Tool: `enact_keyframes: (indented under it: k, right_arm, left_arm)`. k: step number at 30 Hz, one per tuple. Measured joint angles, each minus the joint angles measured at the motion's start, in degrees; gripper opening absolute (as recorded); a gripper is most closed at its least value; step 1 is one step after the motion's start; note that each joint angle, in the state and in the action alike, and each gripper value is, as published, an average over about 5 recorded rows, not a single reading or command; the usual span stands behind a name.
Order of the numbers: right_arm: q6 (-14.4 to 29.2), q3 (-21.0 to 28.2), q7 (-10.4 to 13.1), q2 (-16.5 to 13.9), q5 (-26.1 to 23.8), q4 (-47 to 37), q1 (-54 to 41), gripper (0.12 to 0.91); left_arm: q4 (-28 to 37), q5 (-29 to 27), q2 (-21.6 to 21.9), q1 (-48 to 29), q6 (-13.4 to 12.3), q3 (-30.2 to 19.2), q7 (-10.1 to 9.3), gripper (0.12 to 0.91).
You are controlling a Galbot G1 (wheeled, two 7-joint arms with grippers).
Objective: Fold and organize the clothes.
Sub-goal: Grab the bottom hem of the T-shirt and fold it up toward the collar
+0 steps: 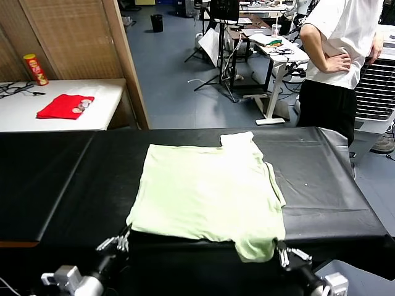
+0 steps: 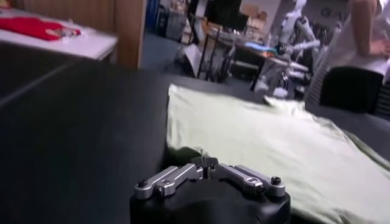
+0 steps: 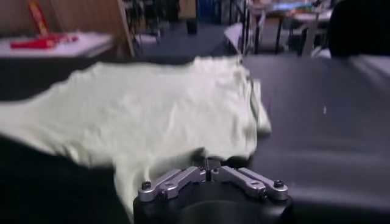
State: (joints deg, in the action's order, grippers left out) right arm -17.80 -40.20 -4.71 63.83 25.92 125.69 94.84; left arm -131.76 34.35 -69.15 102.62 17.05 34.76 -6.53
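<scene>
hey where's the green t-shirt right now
In the head view the green T-shirt lies partly on the black table, near the front edge, its near side held up between the left end effector and right end effector.

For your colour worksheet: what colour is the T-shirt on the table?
Pale light green T-shirt, clearest in the head view.

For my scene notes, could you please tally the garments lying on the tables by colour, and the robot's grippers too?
Pale green T-shirt on the black table: 1
Red folded garment on the white table: 1
Grippers, left gripper and right gripper, both shut at the shirt's near edge: 2
Total: 4
</scene>
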Motion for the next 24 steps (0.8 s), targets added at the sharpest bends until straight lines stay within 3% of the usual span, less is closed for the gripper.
enact_keyframes:
  k: [12, 19, 22, 24]
  right_arm:
    - [1.68, 8.19, 1.24, -1.5, -1.32, -18.28, -21.31, 0.121]
    - [1.49, 12.61, -0.57, -0.34, -1.82, -26.7, -28.39, 0.13]
    - [0.76, 13.08, -1.66, -0.2, -1.84, -27.68, -28.97, 0.224]
    - [0.02, 12.9, -2.03, -0.49, -1.81, -27.02, -28.33, 0.338]
  left_arm:
    - [7.81, -5.78, -2.24, -13.72, -0.85, -3.44, -1.18, 0.127]
    - [14.6, -9.78, -1.54, -18.99, -2.52, -5.38, -0.13, 0.127]
    - [17.67, -10.75, -1.27, -20.99, -2.51, -6.33, 0.21, 0.152]
    - [19.55, -11.31, -1.27, -22.26, -2.41, -6.88, 0.35, 0.223]
